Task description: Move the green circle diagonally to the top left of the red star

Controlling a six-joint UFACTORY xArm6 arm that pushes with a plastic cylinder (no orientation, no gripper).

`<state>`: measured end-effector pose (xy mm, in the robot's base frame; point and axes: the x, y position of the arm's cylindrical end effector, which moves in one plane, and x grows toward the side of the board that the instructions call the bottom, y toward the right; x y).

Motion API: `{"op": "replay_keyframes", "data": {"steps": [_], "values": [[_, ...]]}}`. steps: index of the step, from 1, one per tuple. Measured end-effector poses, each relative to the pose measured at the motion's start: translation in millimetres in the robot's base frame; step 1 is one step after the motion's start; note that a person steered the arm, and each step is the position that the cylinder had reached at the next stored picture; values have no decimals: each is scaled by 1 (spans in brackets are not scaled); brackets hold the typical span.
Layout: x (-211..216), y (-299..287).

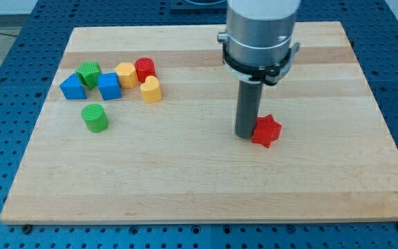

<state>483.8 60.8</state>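
Observation:
The green circle (95, 117) is a short green cylinder standing at the view's left, just below a cluster of other blocks. The red star (267, 131) lies right of the board's middle. My tip (246, 135) rests on the board right against the red star's left side, far to the right of the green circle. The rod rises to a grey cylinder at the view's top.
Near the green circle's top sits a cluster: a blue block (73, 87), a green star (88, 73), a blue cube (109, 86), a yellow block (126, 74), a red cylinder (145, 69) and a yellow heart (150, 89). The wooden board (199, 187) lies on a blue perforated table.

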Motion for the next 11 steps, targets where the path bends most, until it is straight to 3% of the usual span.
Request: {"op": "replay_keyframes", "data": {"steps": [2, 3, 5, 7, 8, 11], "values": [[65, -140], [57, -214], [-19, -290], [-45, -223], [-64, -221], [-67, -98]]}}
